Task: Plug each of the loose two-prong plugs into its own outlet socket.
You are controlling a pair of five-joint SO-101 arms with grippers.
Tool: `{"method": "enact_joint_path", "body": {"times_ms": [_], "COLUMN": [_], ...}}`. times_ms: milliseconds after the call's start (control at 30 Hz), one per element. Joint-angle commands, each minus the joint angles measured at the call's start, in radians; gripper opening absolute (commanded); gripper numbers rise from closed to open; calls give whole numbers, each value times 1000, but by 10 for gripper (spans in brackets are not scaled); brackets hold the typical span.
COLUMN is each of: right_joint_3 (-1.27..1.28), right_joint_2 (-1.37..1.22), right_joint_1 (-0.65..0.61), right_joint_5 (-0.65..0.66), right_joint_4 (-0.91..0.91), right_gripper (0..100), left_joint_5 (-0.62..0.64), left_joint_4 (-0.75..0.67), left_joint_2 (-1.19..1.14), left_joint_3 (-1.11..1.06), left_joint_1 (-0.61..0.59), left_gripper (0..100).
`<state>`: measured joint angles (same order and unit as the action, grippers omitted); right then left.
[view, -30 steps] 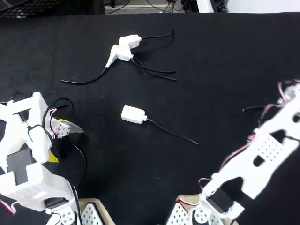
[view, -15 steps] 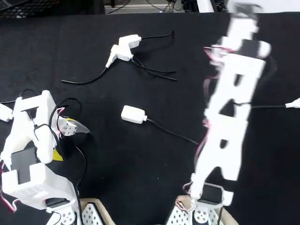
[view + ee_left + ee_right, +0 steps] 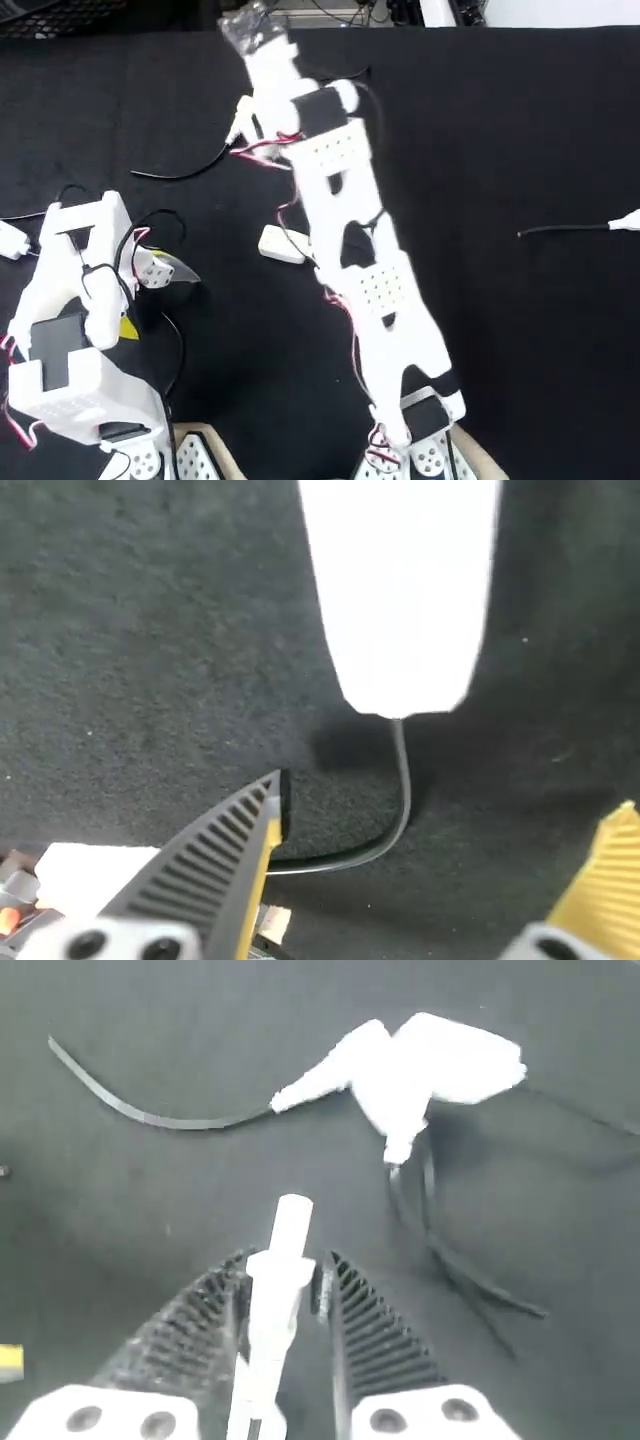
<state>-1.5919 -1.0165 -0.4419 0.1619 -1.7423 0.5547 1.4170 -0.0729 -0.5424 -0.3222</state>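
White plug (image 3: 272, 1290) clamped between right fingers (image 3: 190, 1330), long axis pointed forward. Socket body (image 3: 425, 1065) lay beyond prong tip, apart, slightly off-axis, on black worktop (image 3: 120, 1190). Left fingers (image 3: 215, 850) spread wide, well apart from it.

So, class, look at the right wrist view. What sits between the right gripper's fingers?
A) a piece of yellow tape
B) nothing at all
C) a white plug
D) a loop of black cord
C: the right gripper is closed on a white plug, whose tip sticks out forward past the fingertips.
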Motion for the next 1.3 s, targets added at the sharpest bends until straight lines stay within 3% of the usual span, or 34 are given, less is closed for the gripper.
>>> {"method": "enact_joint_path", "body": {"times_ms": [0, 233, 467, 933, 1267], "right_joint_3": [143, 440, 934, 1847, 2043], "right_joint_2": [70, 209, 443, 826, 894], "right_joint_1": [-57, -141, -161, -180, -178], "right_joint_5": [9, 2, -95, -43, -2], "right_joint_4": [-25, -25, 23, 543, 571], "right_gripper": [12, 12, 12, 12, 16], "left_joint_5": [3, 5, 0, -2, 0], "left_joint_4": [-8, -8, -8, -3, -5], "left_joint_2": [26, 20, 20, 20, 20], "left_joint_3": [16, 38, 33, 31, 31], "left_joint_1": [-77, -150, -148, -154, -154], "left_gripper": [454, 454, 454, 454, 454]}}
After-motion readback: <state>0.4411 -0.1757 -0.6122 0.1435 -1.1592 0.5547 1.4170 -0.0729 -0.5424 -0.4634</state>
